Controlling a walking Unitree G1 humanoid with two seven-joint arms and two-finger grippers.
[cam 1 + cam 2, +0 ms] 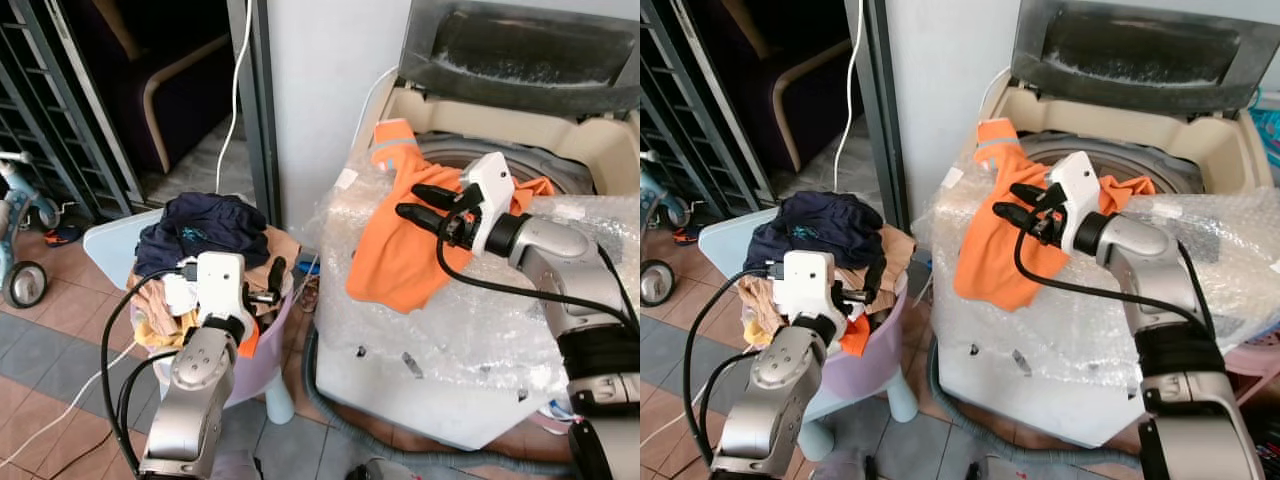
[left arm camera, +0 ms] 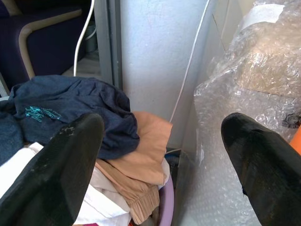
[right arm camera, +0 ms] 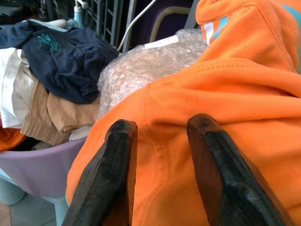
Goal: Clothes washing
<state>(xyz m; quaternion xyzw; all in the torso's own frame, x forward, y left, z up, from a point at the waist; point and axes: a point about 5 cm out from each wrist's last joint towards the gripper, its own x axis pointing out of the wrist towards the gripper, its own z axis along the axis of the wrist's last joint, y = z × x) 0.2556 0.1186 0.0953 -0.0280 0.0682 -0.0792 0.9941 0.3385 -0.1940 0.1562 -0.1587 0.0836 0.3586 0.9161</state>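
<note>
Hovering over the orange shirt (image 1: pixel 400 250) draped on the washer's (image 1: pixel 560 150) rim, the right gripper (image 1: pixel 412 200) stood parted, holding nothing; it probably needed a deep pinch to lift all the cloth.

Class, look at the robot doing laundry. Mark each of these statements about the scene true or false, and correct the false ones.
1. The orange garment hangs over the washer's front edge. True.
2. The washer's lid is shut. False: it stands raised, and the drum is open.
3. The right gripper is at the orange garment, fingers apart. True.
4. The left gripper is shut on the navy garment. False: its fingers are spread wide, holding nothing, near the basket.
5. The navy garment lies on top of the pile in the basket. True.
6. The washer is wrapped in newspaper. False: it is covered in bubble wrap.
</note>
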